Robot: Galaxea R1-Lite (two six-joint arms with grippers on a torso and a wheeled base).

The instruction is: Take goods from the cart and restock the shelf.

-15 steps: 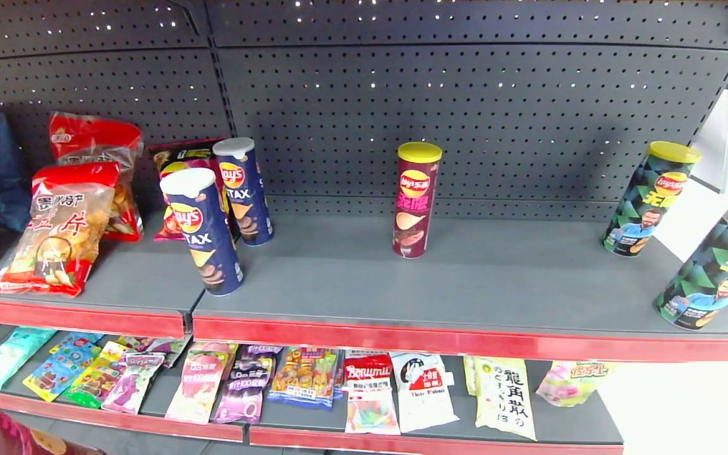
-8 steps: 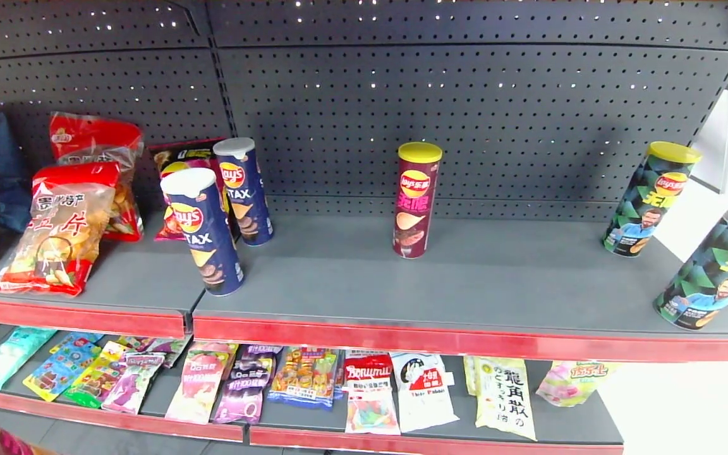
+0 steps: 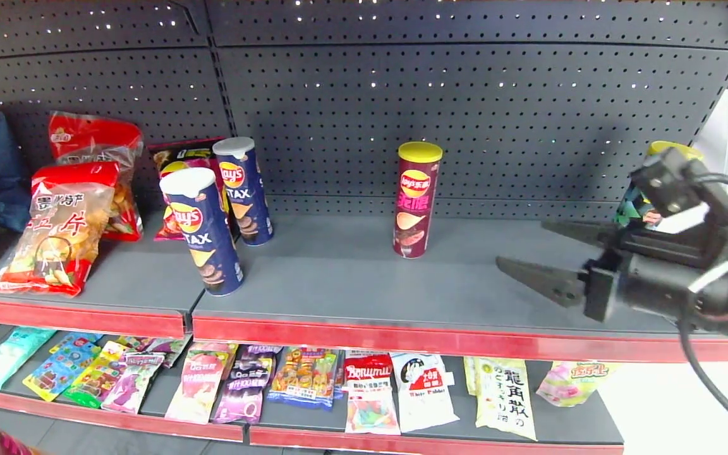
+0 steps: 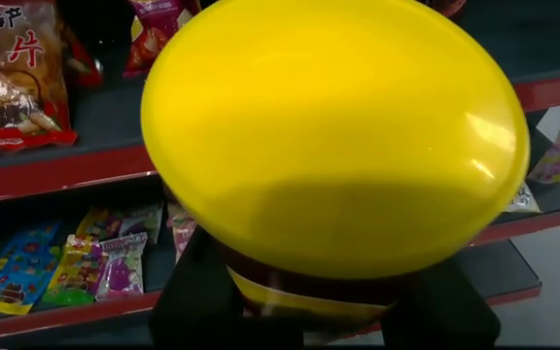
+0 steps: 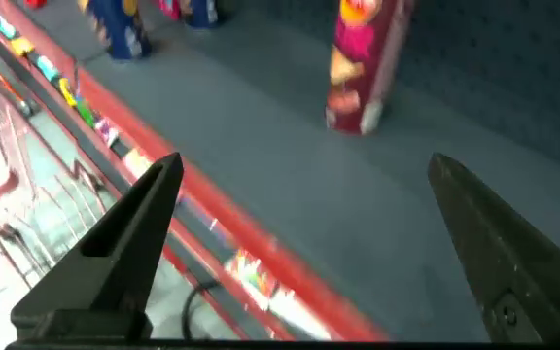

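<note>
Maroon can [image 3: 416,201] may topple if your right claw [image 3: 521,241], spread apart, swings wide; left claw [image 4: 314,306] clamps a second can [image 4: 333,136].

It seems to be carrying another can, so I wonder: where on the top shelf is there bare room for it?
Widest bare stretch: between the maroon can and the green cans. Another runs from that can toward the blue cans. Crowded: the left end with snack bags, and the green cans behind the open right gripper. The held can should fit either.
</note>
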